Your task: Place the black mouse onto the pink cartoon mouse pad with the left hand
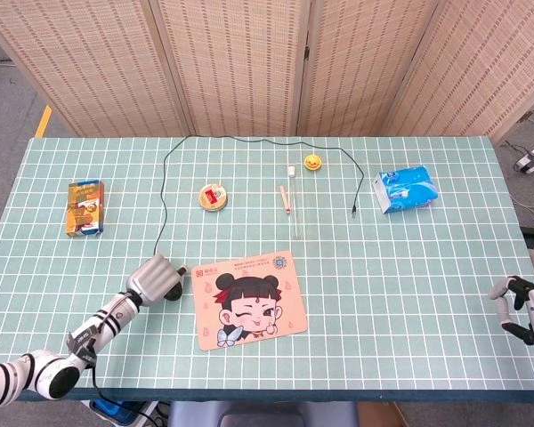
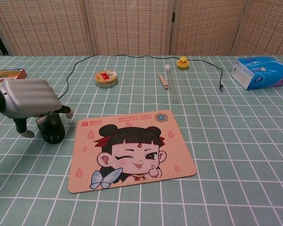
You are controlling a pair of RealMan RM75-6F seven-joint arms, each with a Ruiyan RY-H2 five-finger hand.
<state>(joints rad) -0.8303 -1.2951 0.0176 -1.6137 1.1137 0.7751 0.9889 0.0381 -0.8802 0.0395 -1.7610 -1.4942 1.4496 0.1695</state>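
Note:
The black mouse sits on the table just left of the pink cartoon mouse pad. My left hand lies over the mouse, with fingers curled down its right side and the thumb down its left, not yet gripping it. In the head view the left hand hides most of the mouse, beside the pad. The mouse's black cable runs to the back of the table. My right hand hangs at the table's right edge, holding nothing, fingers apart.
A round tin, a clear tube, a small stick and a yellow duck lie behind the pad. An orange box sits far left, a blue tissue pack back right.

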